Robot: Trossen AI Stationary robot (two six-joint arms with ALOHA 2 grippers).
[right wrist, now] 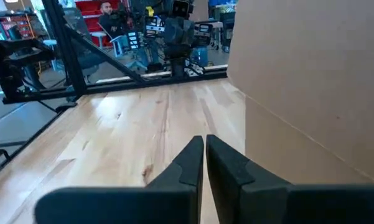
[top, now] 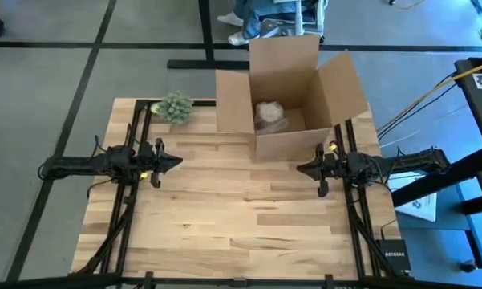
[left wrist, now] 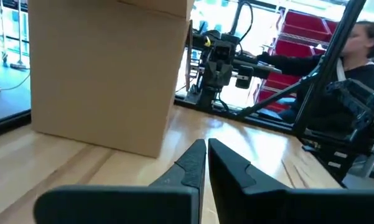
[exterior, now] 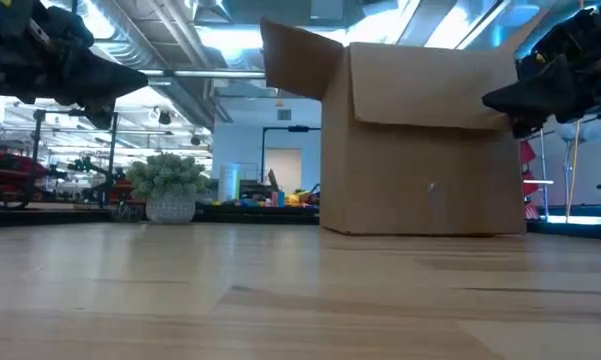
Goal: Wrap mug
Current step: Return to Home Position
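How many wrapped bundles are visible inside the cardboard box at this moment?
1. A pale wrapped bundle lies inside the open cardboard box, seen only in the high view. It may be several bundles pressed together, and the walls may hide others.

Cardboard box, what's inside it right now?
From above, a pale bubble-wrapped bundle lies on the floor of the open cardboard box. The wrap hides what it holds, and the box's near wall covers part of the floor.
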